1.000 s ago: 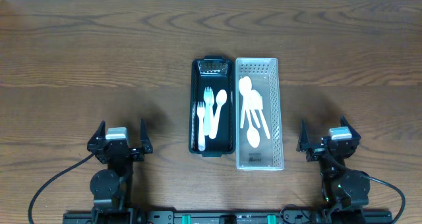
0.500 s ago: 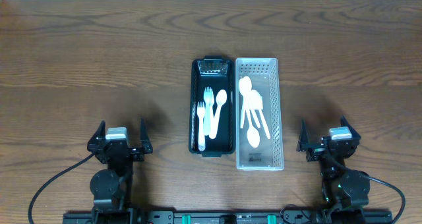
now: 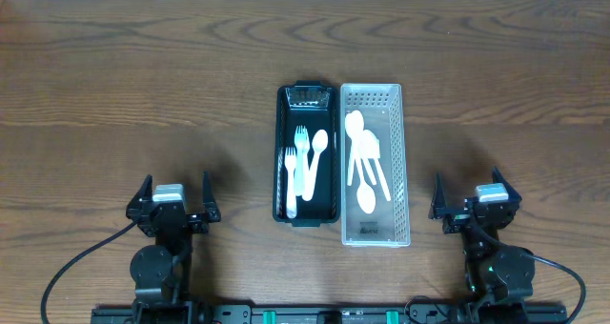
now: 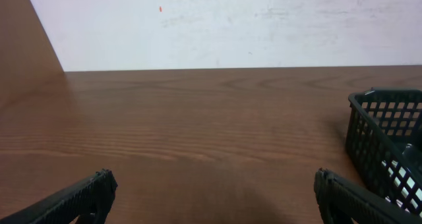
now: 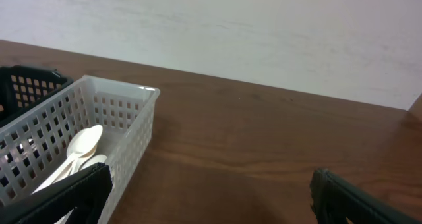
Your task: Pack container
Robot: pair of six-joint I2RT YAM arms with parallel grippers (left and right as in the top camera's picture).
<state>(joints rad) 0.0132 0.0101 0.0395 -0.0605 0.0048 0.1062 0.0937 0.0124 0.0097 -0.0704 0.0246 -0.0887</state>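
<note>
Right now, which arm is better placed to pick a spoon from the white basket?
Probably the right. The right gripper is open, on the side of the white basket; the black basket lies between that and the left gripper.

Even, diffuse light makes the overhead view bright and sharp; the dark brown wooden bench [image 3: 114, 67] shows only faint, soft shadows. Both wrist views look softer, with pale sheen on the wood and blurred black end effector fingers [image 4: 72, 201] low in the corners.

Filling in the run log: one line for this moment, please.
left gripper open, empty | right gripper open, empty | black basket: forks, spoon | white basket: spoons
</note>
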